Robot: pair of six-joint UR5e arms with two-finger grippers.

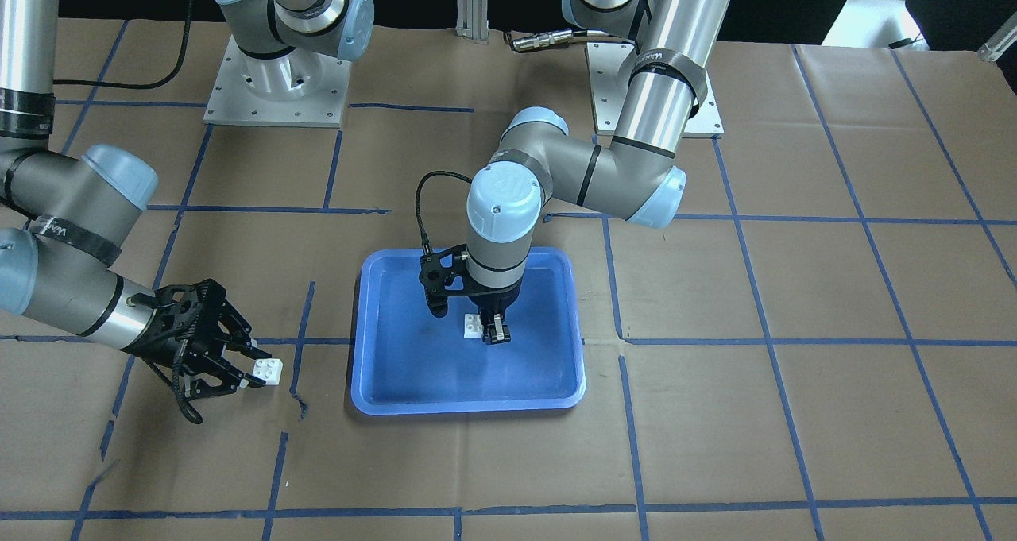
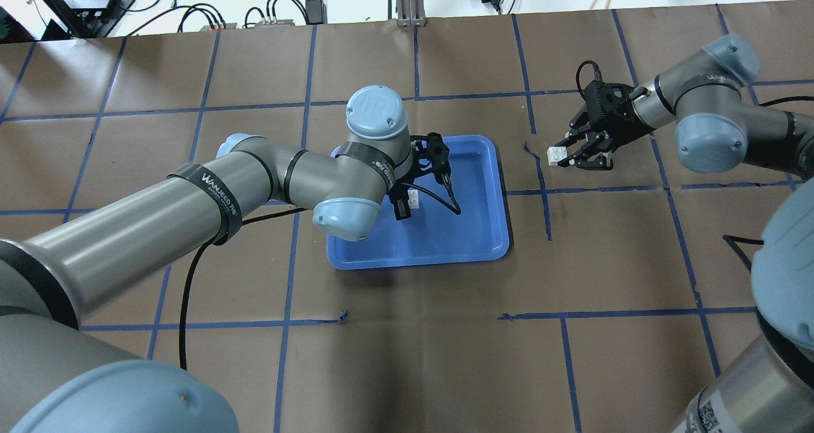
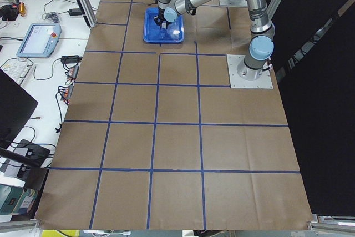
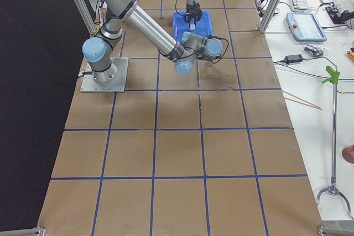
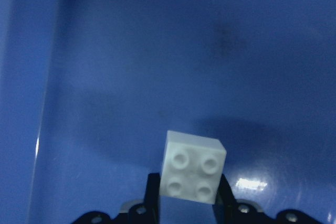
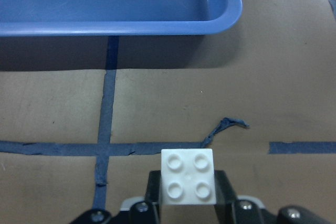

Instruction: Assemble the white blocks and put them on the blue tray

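The blue tray (image 1: 445,374) lies at the table's middle. My left gripper (image 1: 488,334) points down over the tray's inside and is shut on one white block (image 1: 474,326), held studs up just above the tray floor; the left wrist view shows this block (image 5: 193,167) between the fingers. My right gripper (image 1: 253,370) is low over the paper beside the tray and is shut on the other white block (image 1: 270,372), which also shows in the right wrist view (image 6: 188,183) with the tray's rim (image 6: 121,27) ahead. The two blocks are apart.
Brown paper with a blue tape grid covers the table. A torn tape end (image 6: 227,125) lies between my right gripper and the tray. The left wrist's black cable (image 2: 445,201) loops over the tray. Two arm base plates (image 1: 274,88) stand at the robot's side.
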